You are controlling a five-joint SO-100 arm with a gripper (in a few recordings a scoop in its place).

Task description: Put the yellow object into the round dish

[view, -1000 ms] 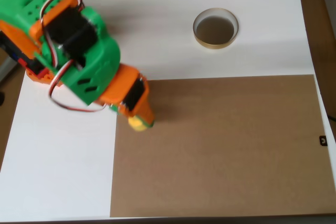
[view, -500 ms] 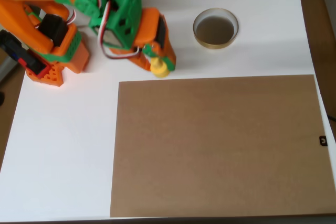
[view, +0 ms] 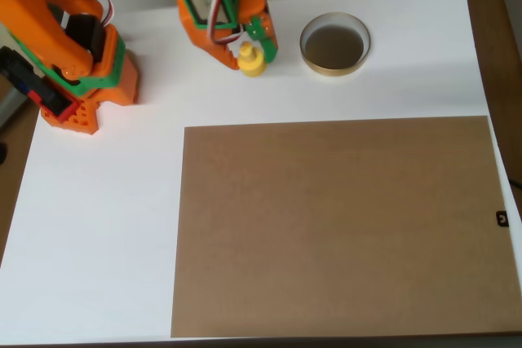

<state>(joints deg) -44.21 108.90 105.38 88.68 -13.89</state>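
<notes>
The small yellow peg [view: 251, 59] is held at the tip of my orange-and-green gripper [view: 254, 51], which is shut on it over the white table near the top middle of the overhead view. The round dish [view: 334, 44], tan-rimmed with a dark inside, sits to the right of the peg, a short gap away. Nothing lies in the dish.
A large brown board [view: 338, 226] covers the lower right of the white table [view: 90, 226]. The arm's orange base [view: 73, 63] stands at the upper left. The table's right edge runs close to the board.
The arm has carried the yellow peg up from the board's upper left corner, then further up and slightly right toward the dish.
</notes>
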